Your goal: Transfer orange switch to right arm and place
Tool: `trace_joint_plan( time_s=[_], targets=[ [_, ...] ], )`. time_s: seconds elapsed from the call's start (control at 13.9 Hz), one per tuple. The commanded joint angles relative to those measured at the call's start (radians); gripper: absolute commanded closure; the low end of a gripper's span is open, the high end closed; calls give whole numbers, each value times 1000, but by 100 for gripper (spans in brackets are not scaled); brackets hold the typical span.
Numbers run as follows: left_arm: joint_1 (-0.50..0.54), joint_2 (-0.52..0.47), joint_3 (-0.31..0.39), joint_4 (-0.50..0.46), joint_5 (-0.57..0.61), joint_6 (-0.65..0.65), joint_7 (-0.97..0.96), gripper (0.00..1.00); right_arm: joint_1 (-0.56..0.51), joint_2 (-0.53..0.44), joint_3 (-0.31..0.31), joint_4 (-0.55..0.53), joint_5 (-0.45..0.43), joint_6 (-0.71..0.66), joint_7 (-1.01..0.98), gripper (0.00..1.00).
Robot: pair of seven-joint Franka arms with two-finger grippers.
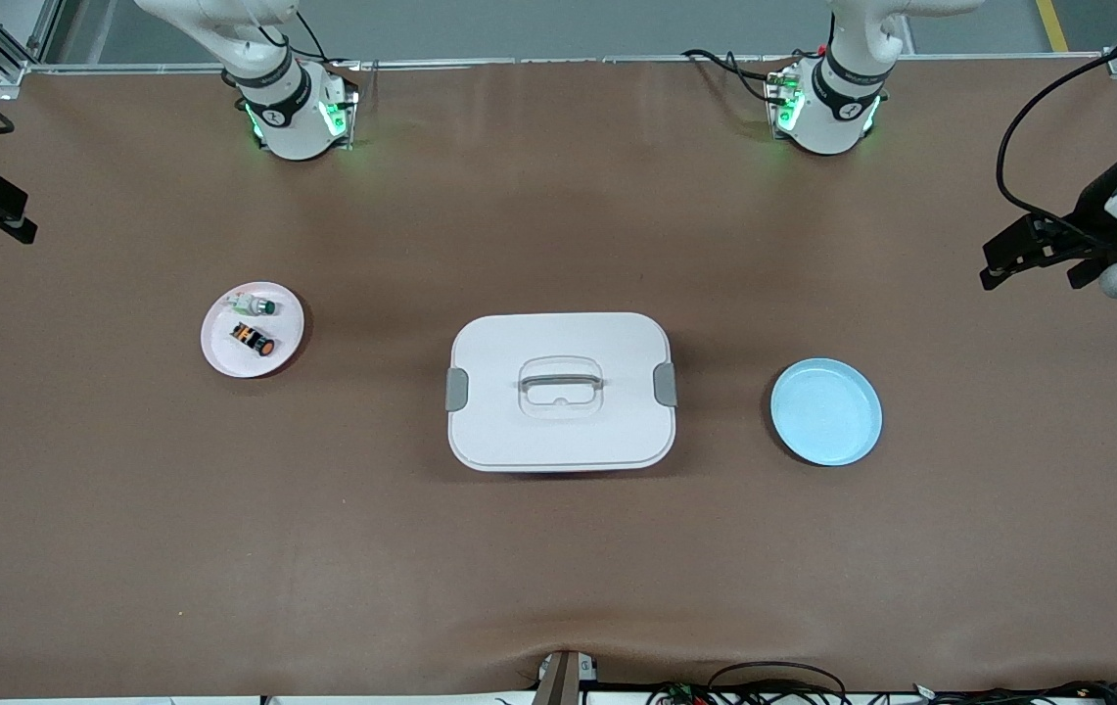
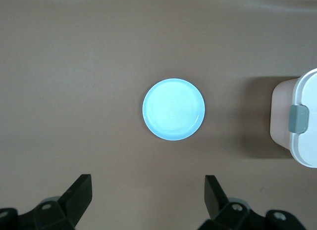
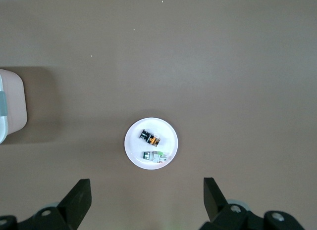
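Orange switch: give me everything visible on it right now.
The orange switch is a tiny black-bodied push-button with a round orange cap at one end, lying on its side on the white plate toward the right arm's end of the table. It lies beside the green-capped switch, nearer the front camera, apart from it. Only the plate touches it. In the right wrist view it shows black with orange.

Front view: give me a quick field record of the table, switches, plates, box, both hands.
orange switch: lying on the white plate, nearer the front camera than the green switch
blue plate: nothing on it, toward the left arm's end
white box: lid on, mid-table between the two plates
left hand: open, holding nothing, high over the blue plate
right hand: open, holding nothing, high over the white plate
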Motion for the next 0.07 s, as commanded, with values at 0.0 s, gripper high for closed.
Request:
trace_joint_plan(
  time_s=[0.0],
  targets=[
    [8,-11,-10,-4,19,-9,18,0,-4,-10,10,-3,3,1,24,0]
  ],
)
